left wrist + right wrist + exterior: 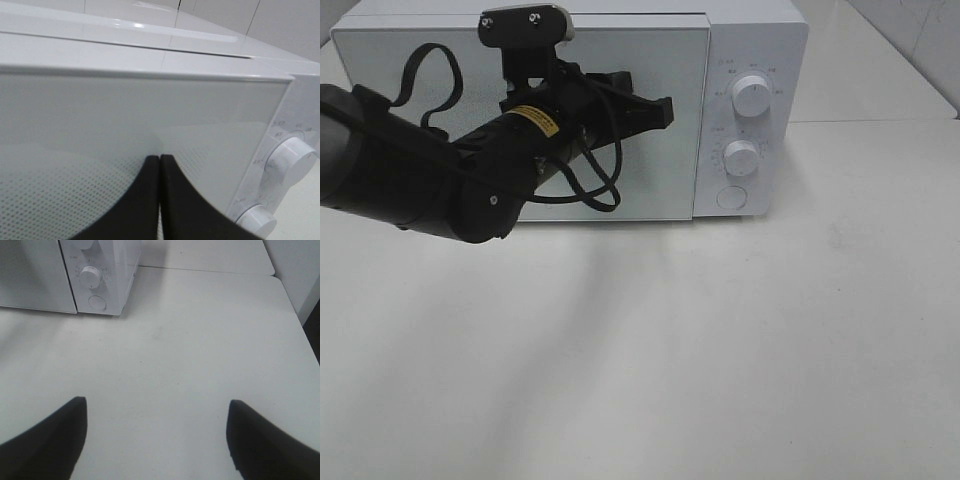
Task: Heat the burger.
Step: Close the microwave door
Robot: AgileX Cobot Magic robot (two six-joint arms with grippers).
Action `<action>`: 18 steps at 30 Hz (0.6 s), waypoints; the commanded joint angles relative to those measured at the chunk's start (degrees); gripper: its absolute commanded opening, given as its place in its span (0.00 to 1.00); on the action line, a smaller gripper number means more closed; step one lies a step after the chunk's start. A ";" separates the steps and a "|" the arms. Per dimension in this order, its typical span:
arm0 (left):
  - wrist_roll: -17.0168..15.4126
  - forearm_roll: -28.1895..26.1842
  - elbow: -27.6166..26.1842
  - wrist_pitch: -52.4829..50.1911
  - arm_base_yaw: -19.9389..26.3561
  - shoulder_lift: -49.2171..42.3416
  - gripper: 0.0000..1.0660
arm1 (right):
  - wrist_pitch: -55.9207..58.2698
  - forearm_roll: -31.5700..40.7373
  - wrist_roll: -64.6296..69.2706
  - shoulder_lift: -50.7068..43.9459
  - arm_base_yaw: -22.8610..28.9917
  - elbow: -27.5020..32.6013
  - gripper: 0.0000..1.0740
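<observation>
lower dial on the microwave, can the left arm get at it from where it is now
Probably yes. The left tool is shut and hangs in front of the closed door, just beside the lower dial, with nothing visible between them.

Robot lab imitating a kitchen
A white microwave (670, 60) is sitting on a plain counter (720, 350), a black robot arm (410, 170) hovering before it.

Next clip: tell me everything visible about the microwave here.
The microwave is a white, glossy box standing upright at the back of the table. Its door, pale with a dotted screen, is closed. Right of it sit an upper knob and a lower knob above a round button. The shut left gripper hovers at the door; contact is unclear.
</observation>
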 commanded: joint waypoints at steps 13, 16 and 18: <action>7.16 -5.21 -5.27 4.47 -0.80 0.40 0.00 | -0.11 0.00 -0.63 -1.55 -0.34 0.34 0.71; 7.22 -4.76 -4.35 8.25 -2.64 -0.92 0.00 | -0.11 0.00 -0.63 -1.55 -0.34 0.34 0.71; 8.02 -4.76 -3.04 10.03 -3.72 -2.06 0.00 | -0.11 0.00 -0.63 -1.55 -0.34 0.34 0.71</action>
